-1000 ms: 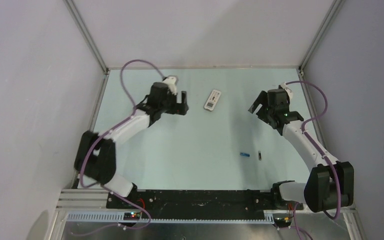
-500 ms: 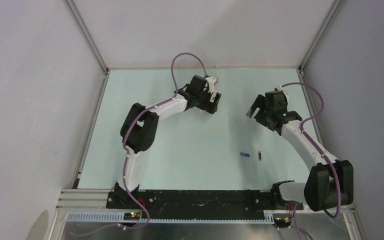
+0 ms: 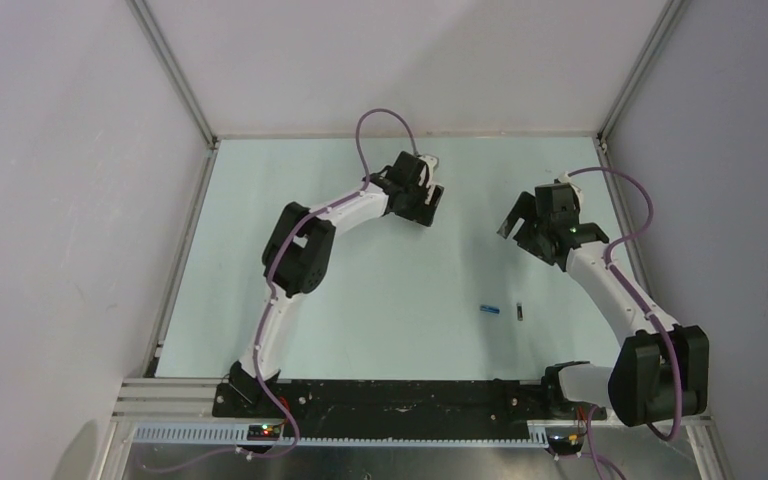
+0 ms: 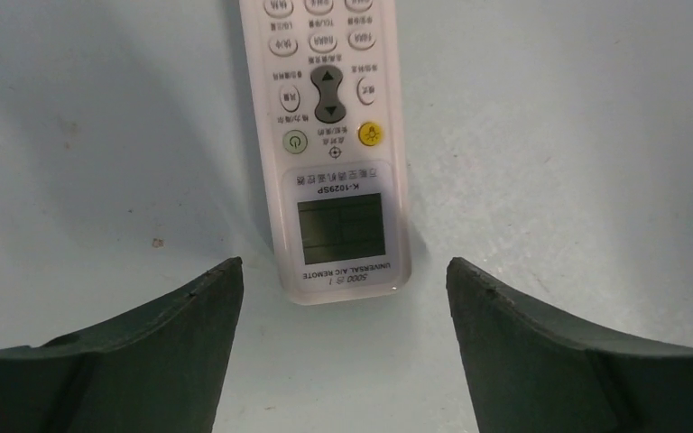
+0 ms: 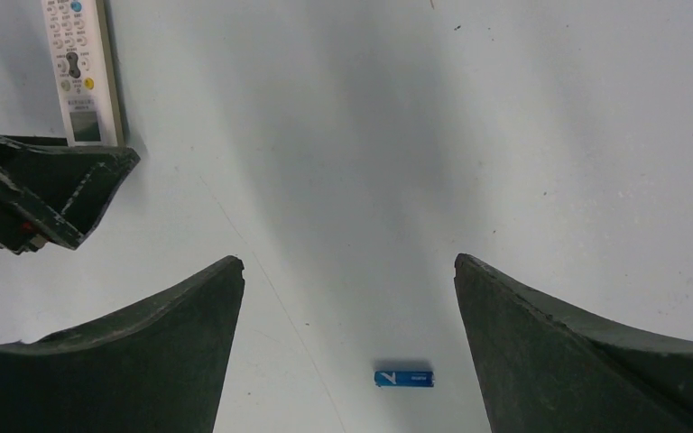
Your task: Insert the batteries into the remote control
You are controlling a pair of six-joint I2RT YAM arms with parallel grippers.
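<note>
Well, my left gripper (image 4: pixel 343 268) and right gripper (image 5: pixel 347 266) both gape wide, empty. The remote (image 4: pixel 334 135) lies buttons-up, its end between the left fingers; the blue battery (image 5: pixel 404 378) and dark battery (image 3: pixel 520 312) lie well apart from it. Closing off-centre could skid it away.

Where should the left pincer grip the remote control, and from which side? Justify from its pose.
Across its narrow width, on the two long edges near the display end of the remote control, coming down from above. It lies flat, buttons up, so only those parallel edges offer a hold. The open left pincer sits astride that end.
</note>
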